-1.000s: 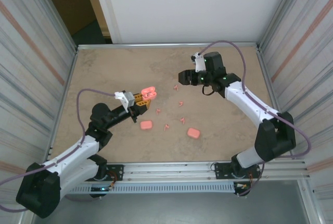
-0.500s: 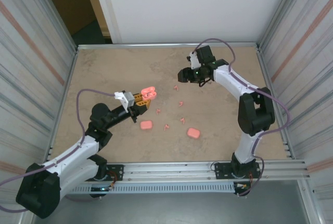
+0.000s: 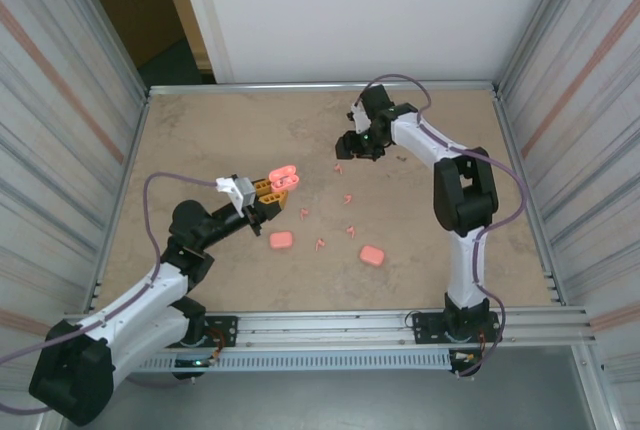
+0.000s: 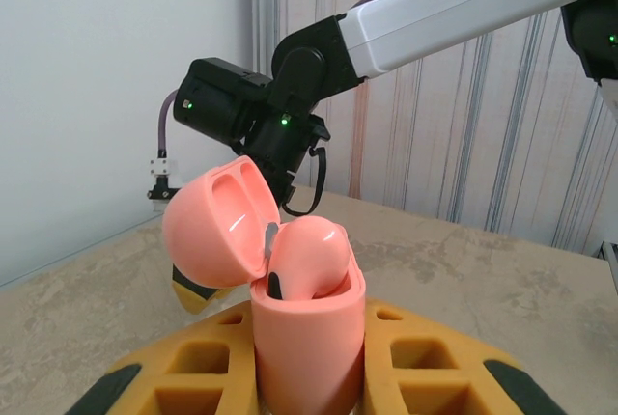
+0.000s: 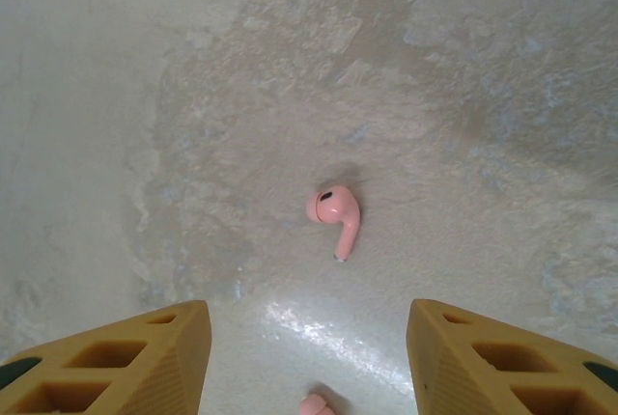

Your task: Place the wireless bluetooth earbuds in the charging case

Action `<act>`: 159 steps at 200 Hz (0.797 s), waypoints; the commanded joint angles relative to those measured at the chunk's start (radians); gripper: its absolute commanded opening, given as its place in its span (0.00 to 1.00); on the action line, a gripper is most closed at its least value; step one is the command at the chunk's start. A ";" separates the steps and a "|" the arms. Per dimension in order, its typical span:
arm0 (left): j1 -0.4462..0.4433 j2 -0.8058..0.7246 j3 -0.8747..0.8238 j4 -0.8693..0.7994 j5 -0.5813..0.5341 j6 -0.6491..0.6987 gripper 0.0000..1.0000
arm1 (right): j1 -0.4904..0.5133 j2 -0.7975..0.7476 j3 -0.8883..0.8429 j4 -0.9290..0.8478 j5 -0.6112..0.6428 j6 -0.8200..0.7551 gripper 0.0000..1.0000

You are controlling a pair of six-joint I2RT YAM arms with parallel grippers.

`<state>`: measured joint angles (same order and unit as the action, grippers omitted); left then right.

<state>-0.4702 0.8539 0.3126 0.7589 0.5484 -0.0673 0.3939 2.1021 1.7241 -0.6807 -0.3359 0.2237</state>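
Observation:
My left gripper is shut on an open salmon-pink charging case, held upright above the table. In the left wrist view the case stands between the yellow fingers, lid tipped back, with one earbud seated in it. My right gripper hovers open over the far middle of the table. Its wrist view shows a loose earbud lying on the table ahead of the gripper, and another earbud at the bottom edge. Several more earbuds lie scattered mid-table.
Two shut pink cases lie on the near half of the tan table. Corrugated metal walls close both sides and a white panel stands at the back. The right arm stands folded upright.
The right gripper has come down closer to the table and turned, and its jaws have narrowed somewhat. The left gripper has kept the case in place.

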 commanded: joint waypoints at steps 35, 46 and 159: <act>0.006 -0.019 -0.001 0.012 -0.010 0.004 0.00 | 0.023 0.102 0.127 -0.092 0.019 -0.034 0.52; 0.007 -0.019 -0.003 0.012 -0.011 0.003 0.00 | 0.025 0.115 0.141 -0.098 0.018 -0.036 0.52; 0.007 -0.032 -0.009 -0.002 -0.018 0.009 0.00 | 0.051 0.240 0.273 -0.166 0.065 -0.054 0.51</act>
<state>-0.4702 0.8448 0.3119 0.7521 0.5446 -0.0673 0.4332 2.3016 1.9507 -0.7921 -0.3031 0.1967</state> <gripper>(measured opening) 0.218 0.513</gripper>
